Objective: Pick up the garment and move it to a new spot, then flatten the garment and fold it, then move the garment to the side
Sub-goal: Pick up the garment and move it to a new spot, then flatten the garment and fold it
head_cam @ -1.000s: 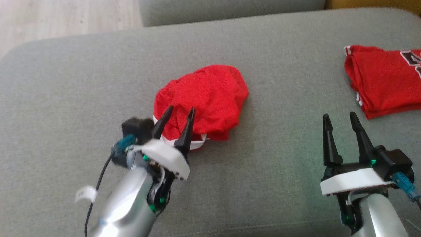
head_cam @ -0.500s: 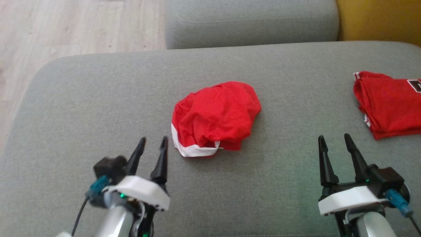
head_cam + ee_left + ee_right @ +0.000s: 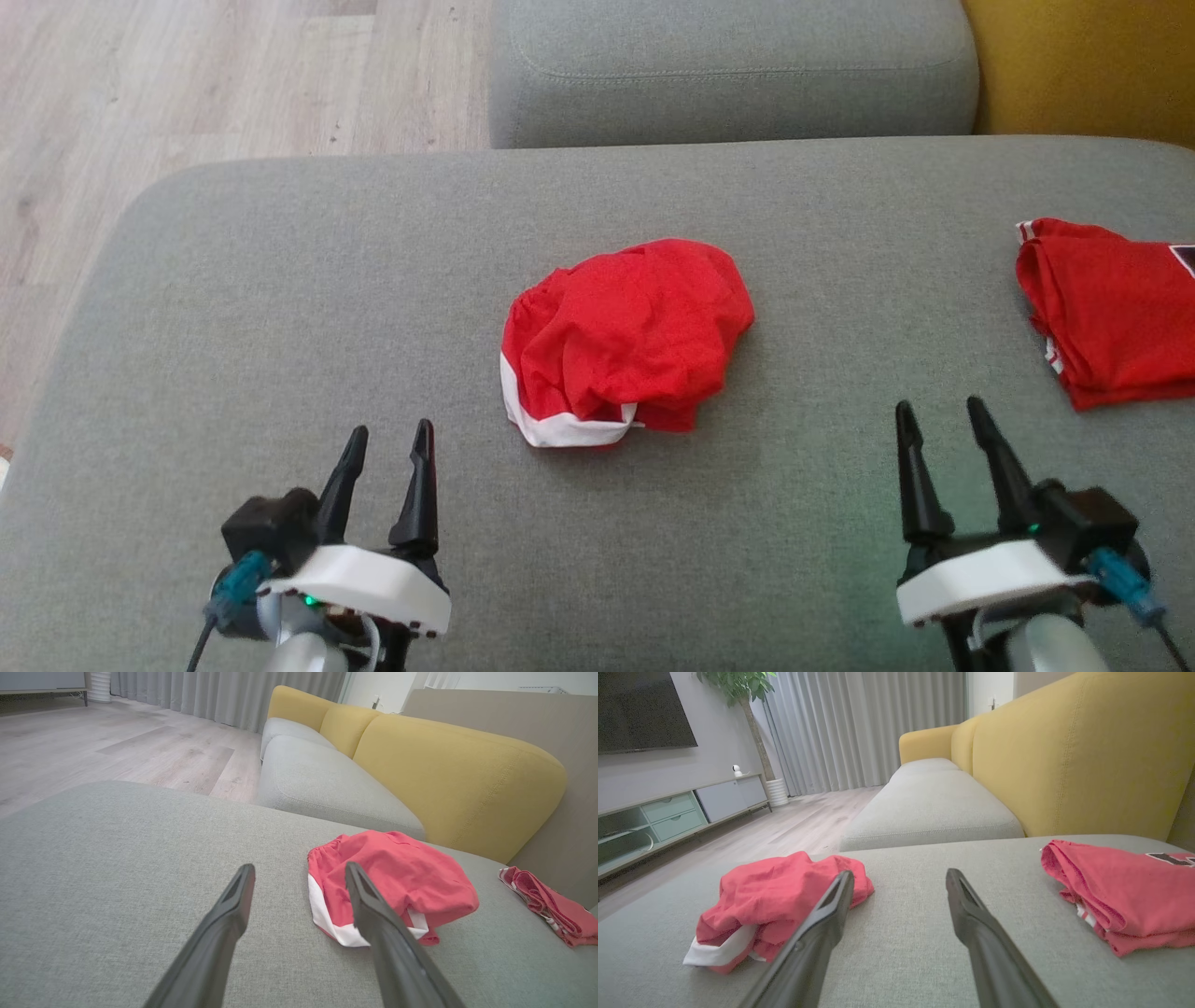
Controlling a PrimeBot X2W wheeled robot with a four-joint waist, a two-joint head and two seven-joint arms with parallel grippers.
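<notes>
I see the red garment point(image 3: 625, 341) lying in a crumpled heap in the middle of the big grey sofa seat point(image 3: 280, 308). It has a white band along its near edge. My left tool point(image 3: 392, 429) is low on the left, close to me. Its two dark fingers are apart and hold no cloth. It is not touching the garment, which sits ahead of it and a bit to the right. My right tool point(image 3: 939, 406) is low on the right. Its fingers are apart too, over bare seat. A folded red shirt point(image 3: 1111, 313) with white trim lies at the right edge of the seat, well apart from the heap. Past the seat I see a wood floor point(image 3: 187, 84) and a yellow sofa back point(image 3: 1083, 65).
</notes>
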